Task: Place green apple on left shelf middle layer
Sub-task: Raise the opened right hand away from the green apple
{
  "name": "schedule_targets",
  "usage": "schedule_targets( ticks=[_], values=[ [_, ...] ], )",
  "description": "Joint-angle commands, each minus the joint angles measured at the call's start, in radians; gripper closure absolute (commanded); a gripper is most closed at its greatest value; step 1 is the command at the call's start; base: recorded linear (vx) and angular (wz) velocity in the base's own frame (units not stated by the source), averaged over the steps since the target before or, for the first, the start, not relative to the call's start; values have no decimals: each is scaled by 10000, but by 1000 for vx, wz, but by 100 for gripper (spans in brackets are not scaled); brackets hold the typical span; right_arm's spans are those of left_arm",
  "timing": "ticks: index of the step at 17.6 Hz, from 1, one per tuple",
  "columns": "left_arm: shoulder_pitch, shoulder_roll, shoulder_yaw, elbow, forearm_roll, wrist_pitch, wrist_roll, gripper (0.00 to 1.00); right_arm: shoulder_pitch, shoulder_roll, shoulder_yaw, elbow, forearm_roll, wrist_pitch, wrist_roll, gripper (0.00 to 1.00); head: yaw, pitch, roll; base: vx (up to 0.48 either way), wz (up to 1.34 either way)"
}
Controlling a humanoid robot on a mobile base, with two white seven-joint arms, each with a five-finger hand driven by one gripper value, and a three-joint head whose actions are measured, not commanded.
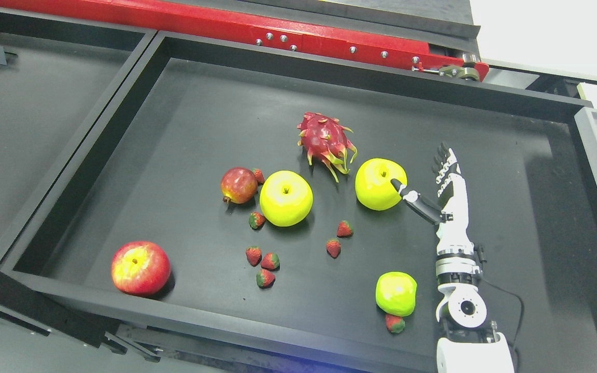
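Right arm reaching up from lower right edge, forearm nearly upright; right hand open, fingers extended straight, thumb splayed out leftward. Left arm unseen.

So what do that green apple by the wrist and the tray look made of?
Green apple: probably plastic or foam replica; uniform waxy colour, soft sheen. Tray: matte black, likely painted metal or board; flat, dull, hardly reflective. Neither is certain.
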Motion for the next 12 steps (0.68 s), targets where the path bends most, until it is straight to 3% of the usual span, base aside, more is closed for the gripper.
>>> schedule_targets(
  ticks=[1,12],
  values=[
    [-215,175,0,0,-5,-5,-9,0,-60,-175,109,18,-95,-17,3,0,0,0,0,0,0],
    [-215,175,0,0,-5,-5,-9,0,154,-175,-121,-228,-95,13,79,0,0,0,0,0,0]
  ],
)
